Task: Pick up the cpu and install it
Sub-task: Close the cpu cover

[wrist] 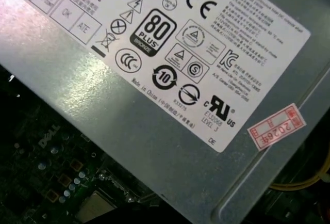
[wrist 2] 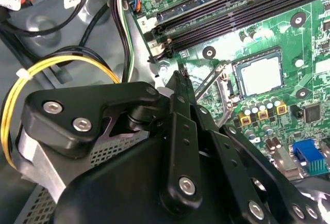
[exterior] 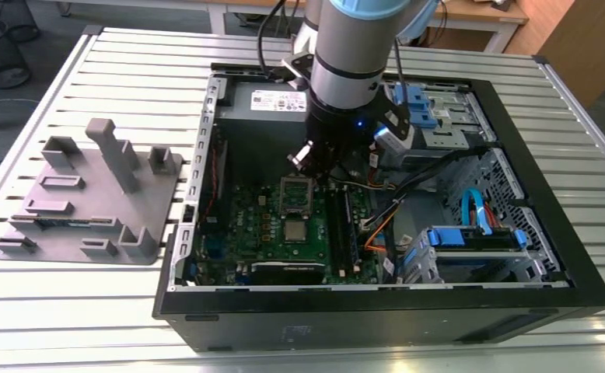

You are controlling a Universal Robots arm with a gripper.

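The gripper (exterior: 318,172) is being held low inside the open computer case (exterior: 551,233), just above the green motherboard (exterior: 266,233). It is shut.

The cpu (wrist 2: 261,74) is being seen lying flat in its socket on the board, silver top upward, near the gripper but apart from it. It also shows in the exterior view (exterior: 295,230). The socket's metal frame (exterior: 295,192) is standing between the two.

Black memory slots (wrist 2: 232,17) are running beside the socket. A grey power supply (wrist: 154,105) is sitting close behind the arm, with a yellow cable (wrist 2: 51,69) looping nearby. Outside the case, a grey plastic holder (exterior: 85,202) is resting on the slatted metal table (exterior: 126,70), toward the exterior view's left.
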